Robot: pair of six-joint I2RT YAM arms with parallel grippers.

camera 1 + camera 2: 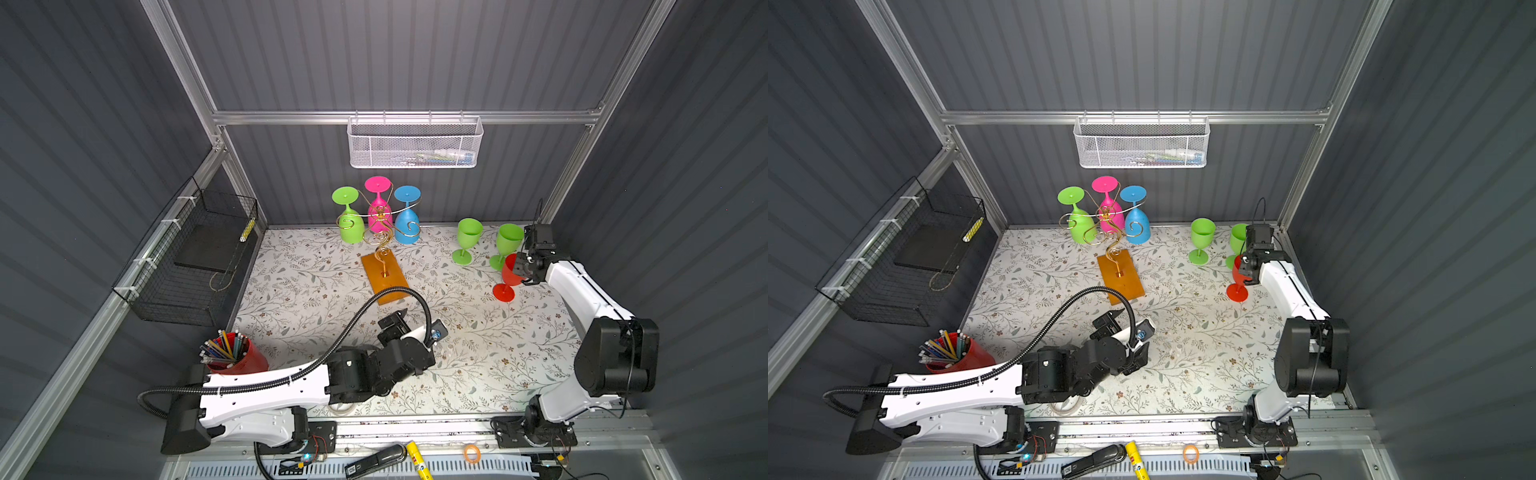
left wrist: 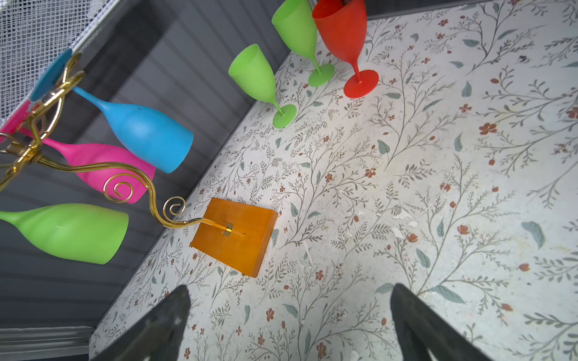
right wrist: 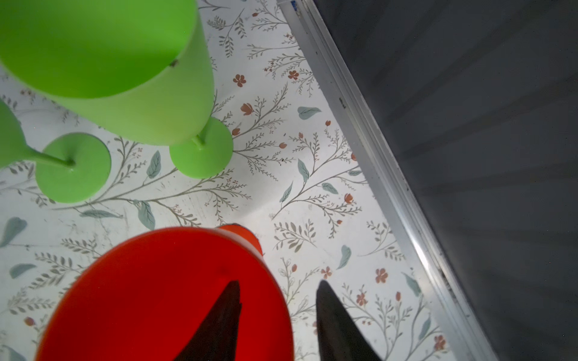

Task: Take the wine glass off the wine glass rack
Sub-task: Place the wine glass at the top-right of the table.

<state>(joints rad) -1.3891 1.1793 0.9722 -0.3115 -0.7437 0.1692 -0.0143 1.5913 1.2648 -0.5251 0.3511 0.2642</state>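
The gold wire wine glass rack stands on its orange wooden base at the back. A green, a pink and a blue wine glass hang upside down from it. A red wine glass stands upright on the table at the right. My right gripper straddles its rim, one finger inside the bowl and one outside, jaws apart and not pressing the wall. My left gripper hovers wide open over the table in front of the base, holding nothing.
Two green glasses stand upright just behind the red one. The right wall is close beside my right arm. A white mesh basket hangs on the back wall, a black wire basket on the left wall. A red pencil cup stands front left.
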